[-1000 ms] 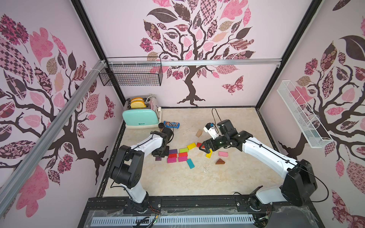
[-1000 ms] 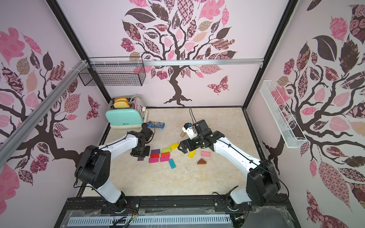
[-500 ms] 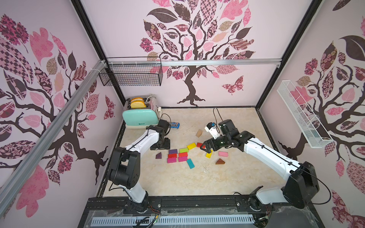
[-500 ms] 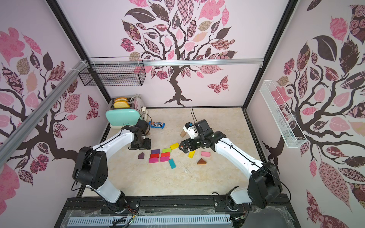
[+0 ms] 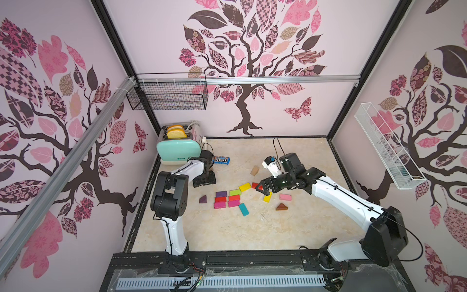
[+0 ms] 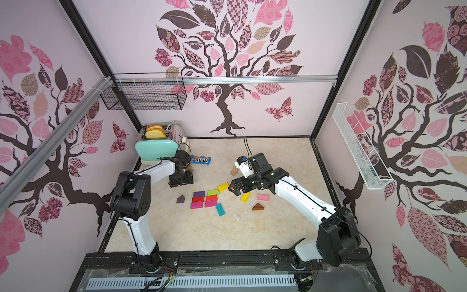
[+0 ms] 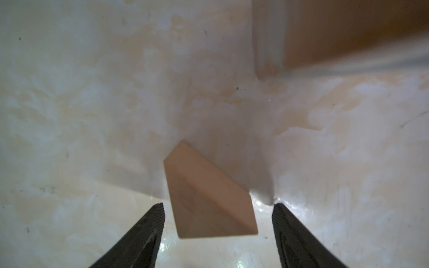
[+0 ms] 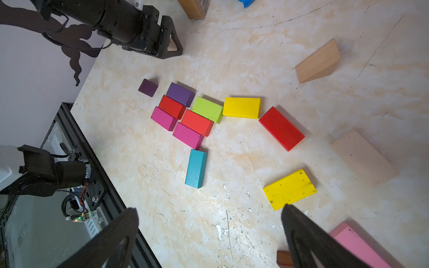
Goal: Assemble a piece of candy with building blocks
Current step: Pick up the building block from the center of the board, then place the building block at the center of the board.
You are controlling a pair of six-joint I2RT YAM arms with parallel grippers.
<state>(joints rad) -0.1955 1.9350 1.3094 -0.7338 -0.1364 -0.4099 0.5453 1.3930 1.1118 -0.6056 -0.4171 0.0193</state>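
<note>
Only L-wrist cam: tan triangle (image 7: 209, 197)

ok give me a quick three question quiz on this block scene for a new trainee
1. Multiple choice: in the left wrist view, what lies between the open jaws of the left tool? a) green rectangle b) tan triangle c) teal rectangle
2. True or false: the right tool is shut on a yellow block.
3. Fill in: in both top views, the triangle nearest the pink block is ____.

Key:
1. b
2. false; it is open and holds nothing
3. brown; it is the brown triangle
</note>
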